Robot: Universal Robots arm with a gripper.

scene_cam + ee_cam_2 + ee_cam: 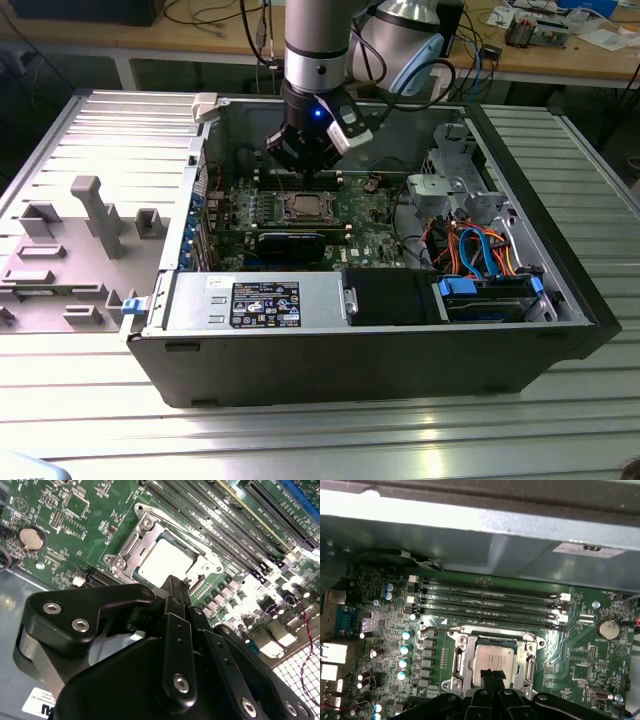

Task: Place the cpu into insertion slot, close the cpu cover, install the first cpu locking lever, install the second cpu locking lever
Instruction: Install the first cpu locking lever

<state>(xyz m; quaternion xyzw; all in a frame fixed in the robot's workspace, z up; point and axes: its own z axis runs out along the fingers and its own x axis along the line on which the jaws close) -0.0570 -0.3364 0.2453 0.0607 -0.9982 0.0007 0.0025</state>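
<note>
Cpu (492, 662) seated flat in insertion slot (131, 544), silver top showing through cut-out of cpu cover (462, 652), which lies down over it. Gripper (175, 585) hangs directly above socket's 6 o'clock edge in first wrist view; fingers (492, 676) pressed together, holding nothing. Socket sits mid green circuit board (365, 212).

One cpu (492, 661), one cpu cover (461, 656), seemingly eight memory slots (490, 601).

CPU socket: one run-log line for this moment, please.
cpu seated in insertion slot | cpu cover down around it | hand tips at cpu edge | hand shut, empty
</note>
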